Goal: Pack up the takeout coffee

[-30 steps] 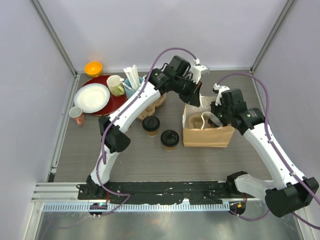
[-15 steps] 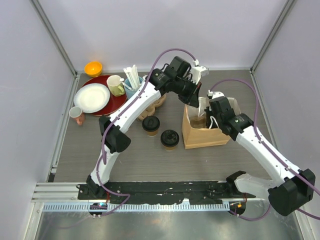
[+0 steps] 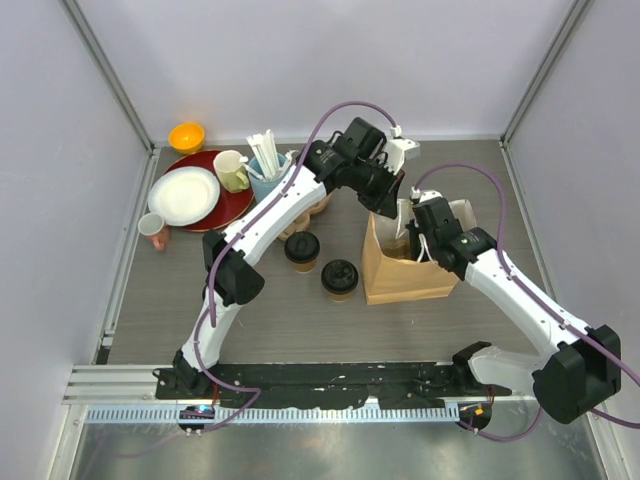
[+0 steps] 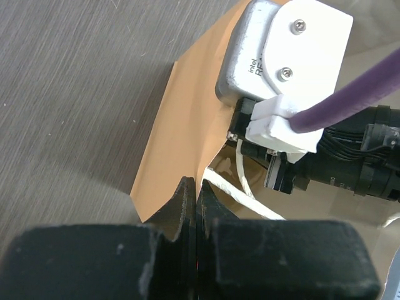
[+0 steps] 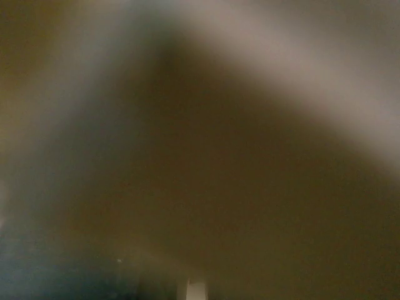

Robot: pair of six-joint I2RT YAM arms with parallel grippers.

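Two coffee cups [image 3: 302,249] stand upright, lids up, beside the paper bag [image 3: 410,282]. The left gripper [image 4: 195,199] is clenched, seemingly on its rim. I cannot tell the right gripper's state.

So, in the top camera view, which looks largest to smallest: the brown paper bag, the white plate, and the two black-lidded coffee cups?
1. brown paper bag, though the arms hide part of it.
2. white plate.
3. farther coffee cup and nearer coffee cup: they look alike, so I cannot rank them.
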